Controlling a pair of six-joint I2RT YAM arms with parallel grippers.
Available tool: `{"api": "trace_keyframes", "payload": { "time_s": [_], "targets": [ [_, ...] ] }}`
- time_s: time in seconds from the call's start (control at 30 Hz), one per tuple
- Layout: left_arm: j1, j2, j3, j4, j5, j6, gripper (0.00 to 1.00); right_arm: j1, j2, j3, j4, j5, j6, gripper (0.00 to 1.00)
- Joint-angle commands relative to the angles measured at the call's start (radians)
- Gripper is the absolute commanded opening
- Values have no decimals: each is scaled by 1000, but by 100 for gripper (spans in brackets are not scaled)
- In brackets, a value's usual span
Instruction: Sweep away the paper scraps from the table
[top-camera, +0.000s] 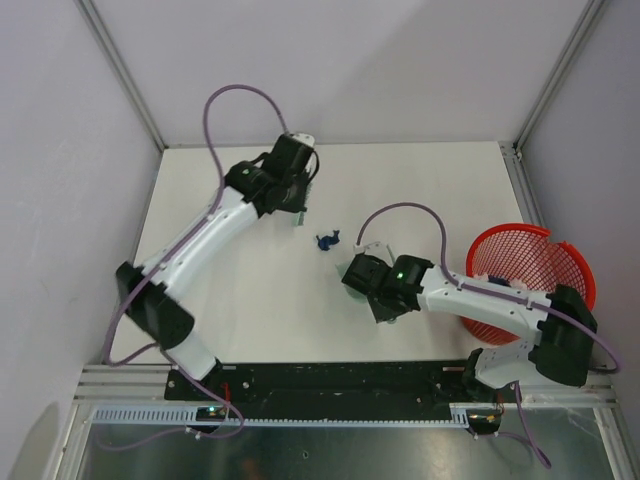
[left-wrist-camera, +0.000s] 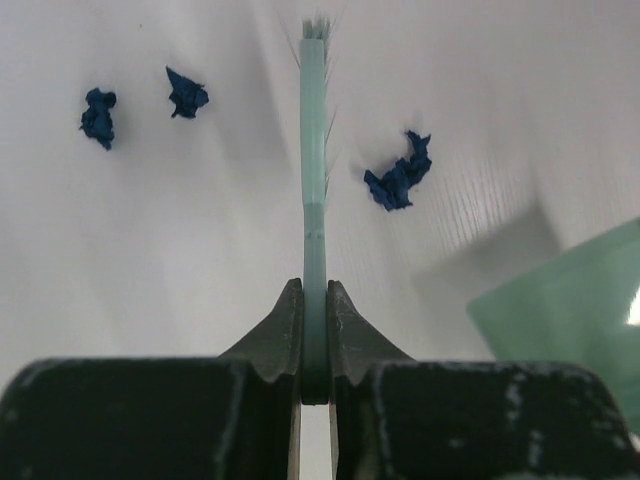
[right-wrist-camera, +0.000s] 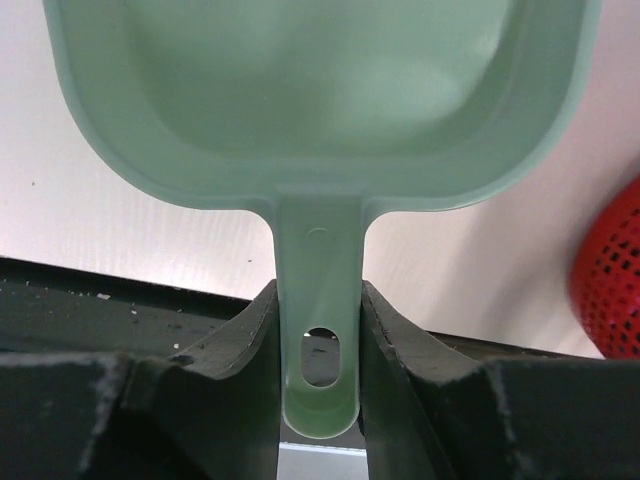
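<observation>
Three dark blue paper scraps (left-wrist-camera: 400, 175), (left-wrist-camera: 187, 93), (left-wrist-camera: 98, 117) lie on the white table (left-wrist-camera: 200, 260) ahead of the left wrist camera. In the top view only one blue clump (top-camera: 327, 241) shows, mid-table. My left gripper (left-wrist-camera: 314, 300) is shut on the thin handle of the pale green brush (left-wrist-camera: 314, 150), seen edge-on between the scraps; it also shows in the top view (top-camera: 300, 200). My right gripper (right-wrist-camera: 320, 340) is shut on the handle of the pale green dustpan (right-wrist-camera: 320, 90). In the top view the right gripper (top-camera: 385, 308) mostly hides the pan.
A red mesh basket (top-camera: 530, 265) stands at the table's right edge and shows in the right wrist view (right-wrist-camera: 610, 270). A corner of the dustpan (left-wrist-camera: 570, 320) shows right of the brush. The black rail (top-camera: 330, 380) runs along the near edge.
</observation>
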Motion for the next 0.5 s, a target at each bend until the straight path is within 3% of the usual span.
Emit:
{"api": "trace_keyframes", "payload": {
  "time_s": [0.0, 0.27, 0.47],
  "targets": [
    [12, 119, 131, -5, -26, 69, 0, 12, 34, -13, 92, -94, -21, 0],
    [7, 318, 247, -20, 55, 127, 0, -53, 144, -15, 211, -275, -128, 0],
    [-3, 360, 251, -18, 141, 155, 0, -106, 219, 3, 240, -337, -174, 0]
  ]
}}
